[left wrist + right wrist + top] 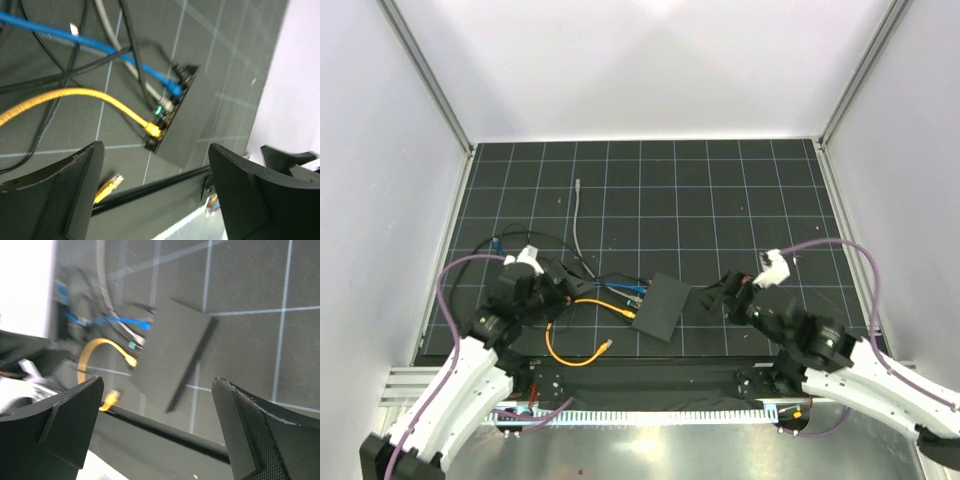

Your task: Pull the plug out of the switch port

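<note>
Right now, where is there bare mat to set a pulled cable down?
Bare: the far mat beyond the switch, right of the gray cable. Crowded: left of the switch, where the blue cable and yellow cable tangle.

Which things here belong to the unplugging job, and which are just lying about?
Job: flat matte-black rectangular box; blue cable plug, grey cable plug, yellow cable plug in its edge; open left hand; open right hand.
Lying about: yellow cable's loose far end; grey cable's free end.
</note>
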{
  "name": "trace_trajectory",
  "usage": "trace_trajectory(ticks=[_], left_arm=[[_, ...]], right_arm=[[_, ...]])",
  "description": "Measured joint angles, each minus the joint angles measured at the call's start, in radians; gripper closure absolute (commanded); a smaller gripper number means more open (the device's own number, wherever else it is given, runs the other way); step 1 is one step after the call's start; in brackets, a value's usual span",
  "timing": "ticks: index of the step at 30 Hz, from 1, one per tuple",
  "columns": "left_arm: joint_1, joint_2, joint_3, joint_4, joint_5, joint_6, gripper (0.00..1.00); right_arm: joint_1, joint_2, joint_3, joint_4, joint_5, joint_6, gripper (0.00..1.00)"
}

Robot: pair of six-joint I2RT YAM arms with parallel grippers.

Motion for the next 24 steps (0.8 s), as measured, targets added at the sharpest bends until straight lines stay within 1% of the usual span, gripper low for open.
trace_trajectory(ticks=[4,8,12,14,16,18,21,23,24], left_arm=[[0.0,0.123,-0.005,0.078,0.059,-0.005,0.21],[-0.013,0.171,-0.005,0.149,0.078,-0.031,0.32],[-0.1,0.235,-0.002,0.195,0.041,-0.085,0.39],[-0.16,0.277,0.001,0.204,0.003,-0.126,0.45],[-0.211,0.311,0.003,0.207,-0.032,-0.167,0.48],[-0.26,0.338,0.003,0.208,-0.072,-0.212,0.49],[-0.33,0.37,0.005,0.209,-0.134,-0.278,0.5],[-0.373,0.392,0.007,0.225,-0.167,-0.321,0.53],[-0.396,0.399,0.006,0.238,-0.182,-0.345,0.54]], right_arm=[[0.0,0.297,0.142,-0.048,-0.035,-0.057,0.0],[0.0,0.592,0.324,-0.123,-0.029,-0.114,0.0],[0.0,0.835,0.472,-0.214,-0.005,-0.165,0.01],[0.0,0.937,0.526,-0.259,0.003,-0.194,0.02],[0.0,1.001,0.547,-0.274,0.002,-0.219,0.03],[0.0,1.02,0.547,-0.278,-0.014,-0.246,0.05],[0.0,1.002,0.537,-0.246,-0.056,-0.282,0.1],[0.0,0.971,0.521,-0.207,-0.084,-0.296,0.13],[0.0,0.954,0.513,-0.187,-0.098,-0.299,0.18]])
